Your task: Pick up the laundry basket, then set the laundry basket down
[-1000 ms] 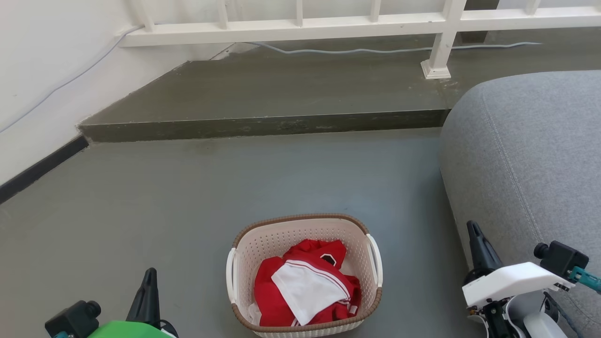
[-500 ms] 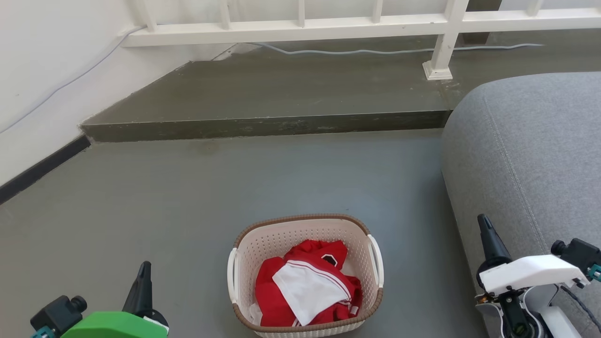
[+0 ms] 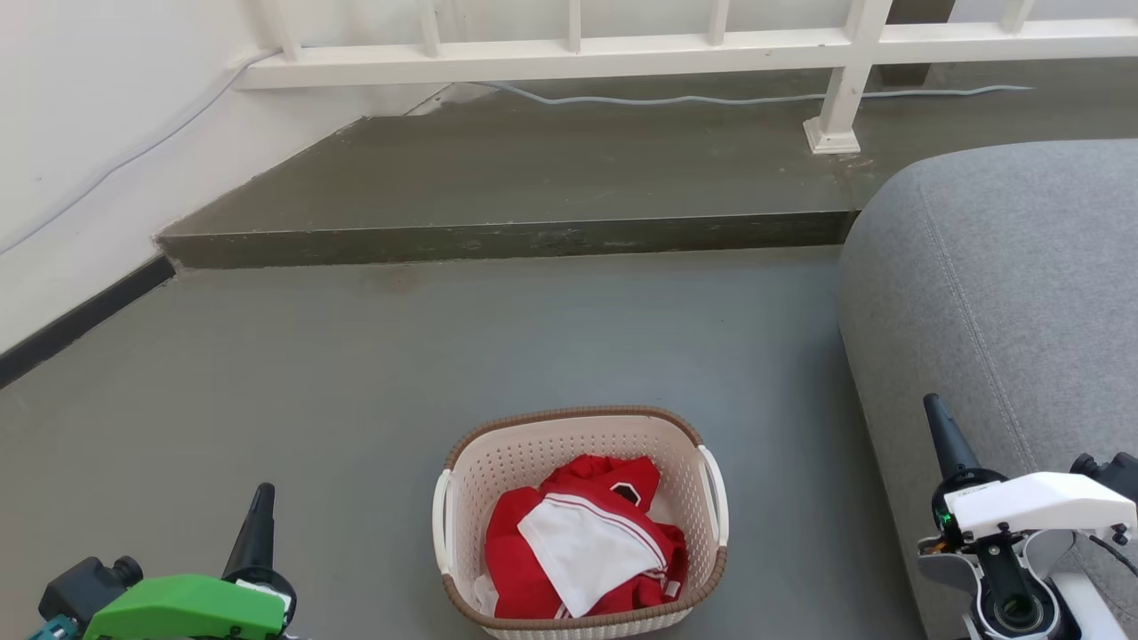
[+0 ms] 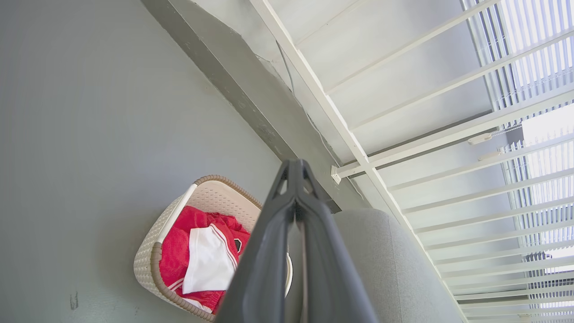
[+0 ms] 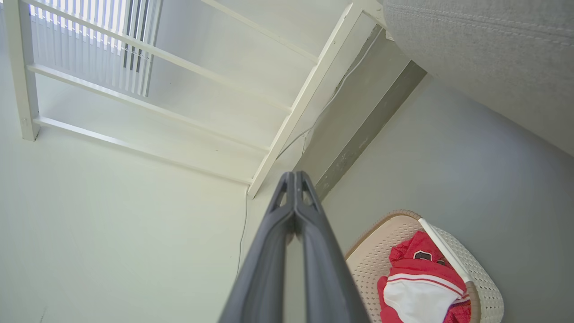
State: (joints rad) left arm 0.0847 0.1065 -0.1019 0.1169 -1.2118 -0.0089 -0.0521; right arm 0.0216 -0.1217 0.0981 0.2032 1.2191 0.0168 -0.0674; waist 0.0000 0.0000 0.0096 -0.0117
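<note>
The laundry basket (image 3: 507,462) is cream perforated plastic with a brown woven rim and white side handles. It stands on the grey floor at the bottom middle of the head view, holding red and white clothes (image 3: 582,542). It also shows in the left wrist view (image 4: 210,197) and the right wrist view (image 5: 376,255). My left gripper (image 3: 260,498) is at the lower left, shut and empty, well left of the basket. My right gripper (image 3: 935,411) is at the lower right, shut and empty, right of the basket beside the sofa.
A grey sofa (image 3: 1005,293) fills the right side, close to my right arm. A raised step (image 3: 507,238) crosses the floor beyond the basket, with a white railing (image 3: 569,53) and a cable on it. A white wall runs along the left.
Both grippers have moved outward, away from the basket: the left one to the left, the right one to the right. The basket has stayed put; the camera has shifted slightly.
</note>
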